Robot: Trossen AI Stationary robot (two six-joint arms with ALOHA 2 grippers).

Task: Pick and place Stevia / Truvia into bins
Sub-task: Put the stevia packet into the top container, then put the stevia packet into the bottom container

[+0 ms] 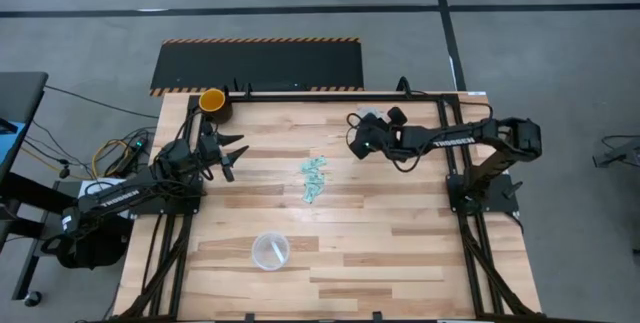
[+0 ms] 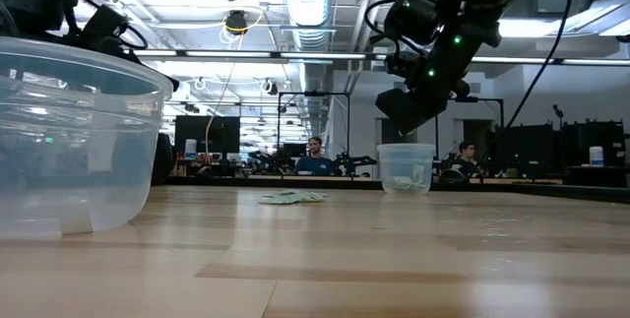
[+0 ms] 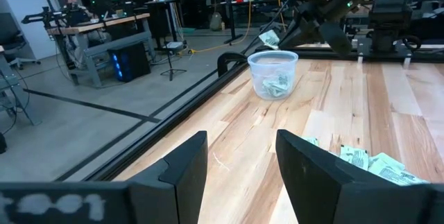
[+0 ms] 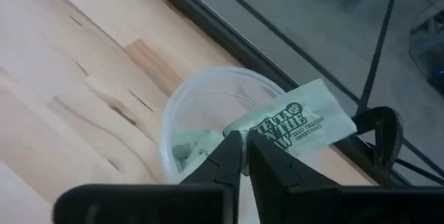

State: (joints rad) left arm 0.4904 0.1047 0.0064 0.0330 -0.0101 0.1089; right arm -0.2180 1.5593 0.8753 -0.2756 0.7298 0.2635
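A pale green Stevia packet (image 4: 298,121) hangs over the far clear bin (image 4: 201,113), with my right gripper (image 4: 241,156) shut on it. That bin (image 3: 272,73) holds a few packets and stands near the table's far edge. A loose pile of packets (image 1: 314,178) lies flat at the table's middle. The second clear bin (image 1: 270,250) stands on its base near the front edge. My left gripper (image 3: 239,172) waits open at the table's left, pointing level, with nothing between its fingers. My right gripper pinches one end of the packet (image 4: 258,132) between its two fingertips. The fingers slant down from the table's right side. The rest of the packet sticks out past the fingertips, lifted clear above the bin's open mouth (image 3: 269,38).
A yellow-orange cup (image 1: 213,101) stands at the far left corner, just beyond my left gripper. A black rail (image 3: 229,61) runs along the table's far edge behind the bin. Bare wood lies between the pile and the near bin.
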